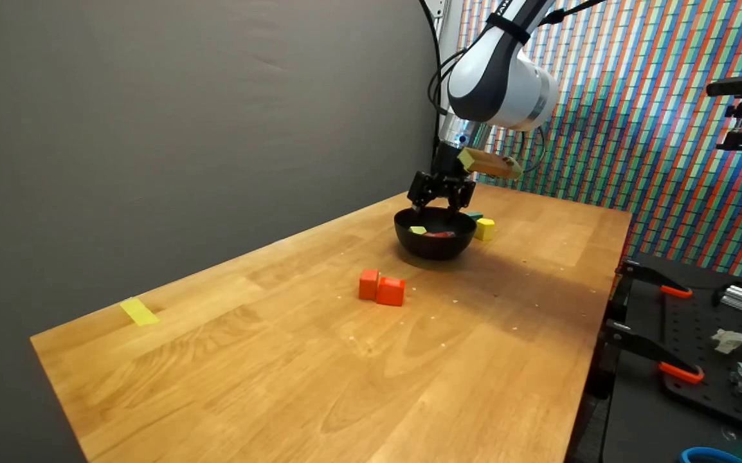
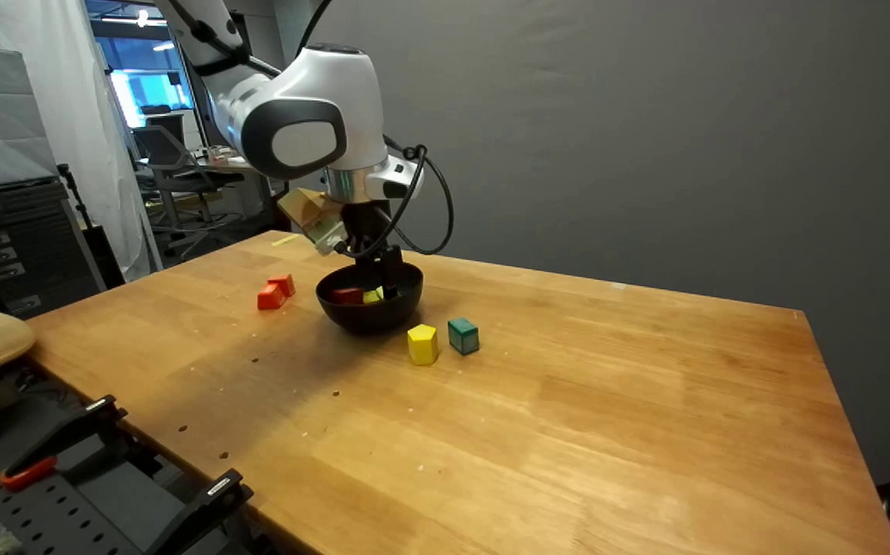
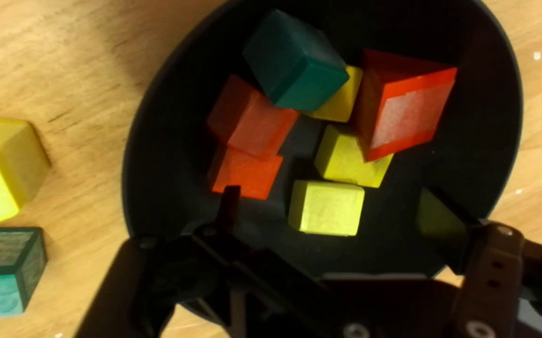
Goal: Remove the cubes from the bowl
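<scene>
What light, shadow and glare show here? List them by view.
In both exterior views, a soft shadow spreads over the table beside the bowl; in an exterior view, white glare at back left; in the wrist view, the bowl's inside looks dark, the lowest yellow cube stands out brightly, and the yellow block at the left edge has one very bright face.

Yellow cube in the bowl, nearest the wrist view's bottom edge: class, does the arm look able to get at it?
Probably yes: the open gripper appears to straddle the yellow cube, whose top lies uncovered, though a nearby red block may crowd one side.
</scene>
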{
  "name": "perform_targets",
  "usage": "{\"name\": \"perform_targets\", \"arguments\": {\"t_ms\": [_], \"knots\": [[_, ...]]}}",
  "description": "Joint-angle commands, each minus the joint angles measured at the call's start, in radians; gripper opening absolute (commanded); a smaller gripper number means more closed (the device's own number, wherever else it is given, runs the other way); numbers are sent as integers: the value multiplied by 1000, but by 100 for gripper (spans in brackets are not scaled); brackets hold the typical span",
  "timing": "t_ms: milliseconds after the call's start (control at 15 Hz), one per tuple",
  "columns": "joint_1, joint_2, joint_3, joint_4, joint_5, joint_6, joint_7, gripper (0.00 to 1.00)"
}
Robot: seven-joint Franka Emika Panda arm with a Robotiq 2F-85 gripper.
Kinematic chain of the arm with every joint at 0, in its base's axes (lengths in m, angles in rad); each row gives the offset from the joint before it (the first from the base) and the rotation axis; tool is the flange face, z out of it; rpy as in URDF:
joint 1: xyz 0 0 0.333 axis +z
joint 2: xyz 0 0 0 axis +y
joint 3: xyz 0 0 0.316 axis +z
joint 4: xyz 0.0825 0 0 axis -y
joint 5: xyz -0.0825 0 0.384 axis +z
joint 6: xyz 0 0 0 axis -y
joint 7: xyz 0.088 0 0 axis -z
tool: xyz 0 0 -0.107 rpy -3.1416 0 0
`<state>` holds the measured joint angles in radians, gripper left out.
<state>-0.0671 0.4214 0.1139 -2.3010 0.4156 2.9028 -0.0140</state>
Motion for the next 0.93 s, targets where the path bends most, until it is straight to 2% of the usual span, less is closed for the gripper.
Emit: {"name": "perform_targets", "arguments": {"t_ms": [0,67,133,267,733,800,867], "knots": [[-9,35,4,36,-27,24,29,87],[-9,41,6,43,-25,28,34,81],[-10,47,9,50,-22,30,38,82],[-2,59,-1,65,-30,34,53,76],[57,114,-85,120,-98,15,176,81],[69,119,-98,122,-112,12,195,75],[80,124,-112,125,-125,8,211,65]]}}
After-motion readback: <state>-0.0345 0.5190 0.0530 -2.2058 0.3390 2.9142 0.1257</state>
